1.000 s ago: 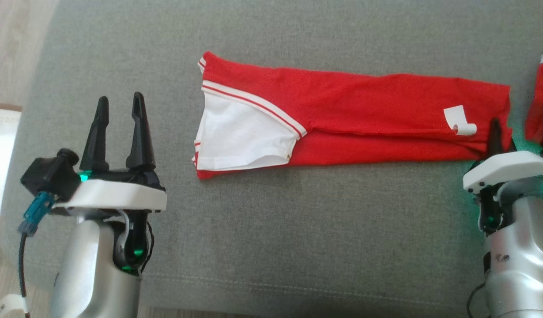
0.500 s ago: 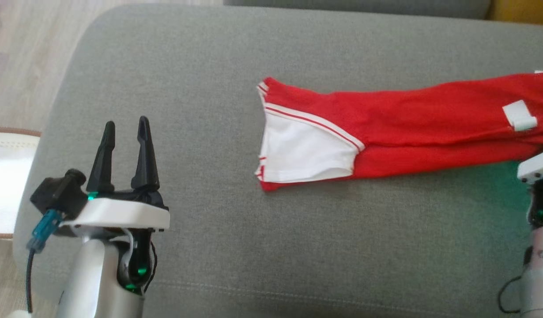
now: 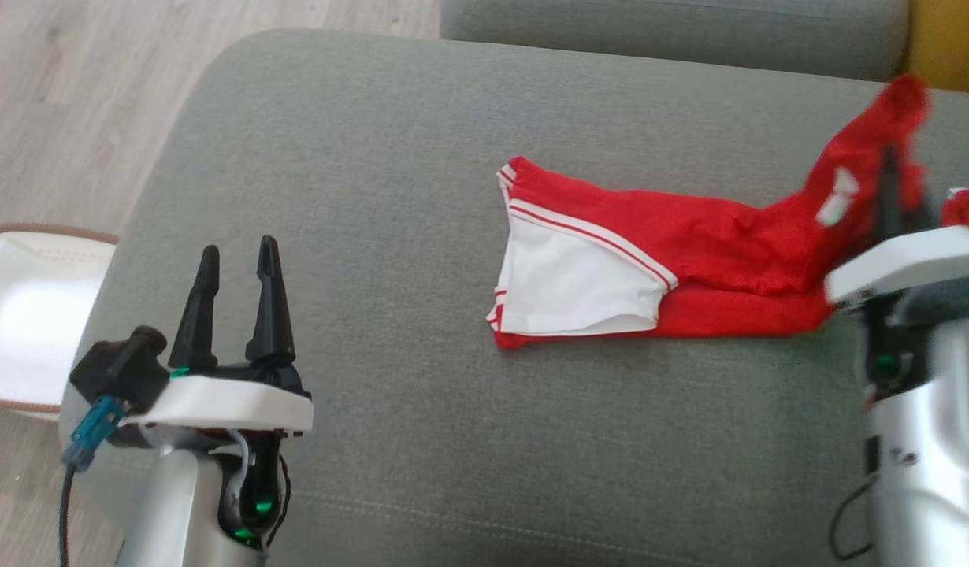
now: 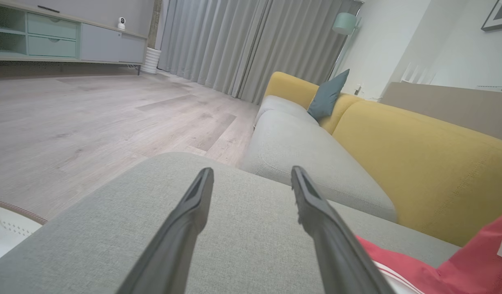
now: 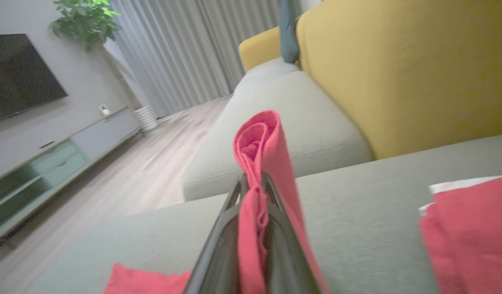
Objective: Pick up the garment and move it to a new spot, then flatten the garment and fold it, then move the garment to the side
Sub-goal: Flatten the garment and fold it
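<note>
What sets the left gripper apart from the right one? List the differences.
The left gripper stands open and empty; the right gripper is shut on the red garment. The left gripper is over bare grey cushion, apart from the garment; the right gripper holds one end raised. Both have two dark fingers.

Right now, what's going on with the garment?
The right gripper is shut on one end of the red garment and holds that end raised above the grey cushion. The rest of the garment lies on the cushion. The left gripper is open, holding nothing, over the cushion's left part.
</note>
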Controlling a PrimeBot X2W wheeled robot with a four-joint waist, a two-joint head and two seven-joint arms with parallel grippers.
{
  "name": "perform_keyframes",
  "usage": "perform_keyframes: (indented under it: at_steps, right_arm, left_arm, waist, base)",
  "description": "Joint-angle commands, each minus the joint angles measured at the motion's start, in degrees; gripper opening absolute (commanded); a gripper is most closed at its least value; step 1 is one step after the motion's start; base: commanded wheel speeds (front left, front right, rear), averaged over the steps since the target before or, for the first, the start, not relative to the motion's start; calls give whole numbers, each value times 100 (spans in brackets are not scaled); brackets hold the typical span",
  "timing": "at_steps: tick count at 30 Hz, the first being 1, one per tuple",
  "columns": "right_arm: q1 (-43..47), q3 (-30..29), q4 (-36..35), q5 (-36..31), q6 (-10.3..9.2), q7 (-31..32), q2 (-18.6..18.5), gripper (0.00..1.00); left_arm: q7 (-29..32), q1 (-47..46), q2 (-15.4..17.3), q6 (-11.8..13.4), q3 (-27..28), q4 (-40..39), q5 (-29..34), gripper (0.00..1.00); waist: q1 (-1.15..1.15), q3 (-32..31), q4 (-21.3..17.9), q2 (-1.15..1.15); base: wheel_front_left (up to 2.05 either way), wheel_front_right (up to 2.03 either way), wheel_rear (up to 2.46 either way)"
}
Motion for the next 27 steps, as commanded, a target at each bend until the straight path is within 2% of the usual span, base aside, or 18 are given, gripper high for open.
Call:
perform_keyframes:
  at_steps: [1, 10, 27]
  right_arm:
    - [-116, 252, -232, 110, 21, 11, 36, 0]
    - [-2, 1827, -107, 1134, 21, -260, 38, 0]
    - [-710, 3253, 1832, 2361, 21, -1351, 39, 0]
  left_arm:
    - [-29, -148, 74, 16, 169, -213, -35, 100]
    - [-29, -90, 74, 62, 59, -159, -200, 100]
    - [-29, -195, 74, 65, -59, -108, -367, 100]
  waist:
    - [0, -3, 40, 0]
    - [0, 32, 323, 0]
    - [0, 442, 1036, 0]
  base:
    - [0, 0, 0]
    - [0, 0, 0]
    - [0, 0, 0]
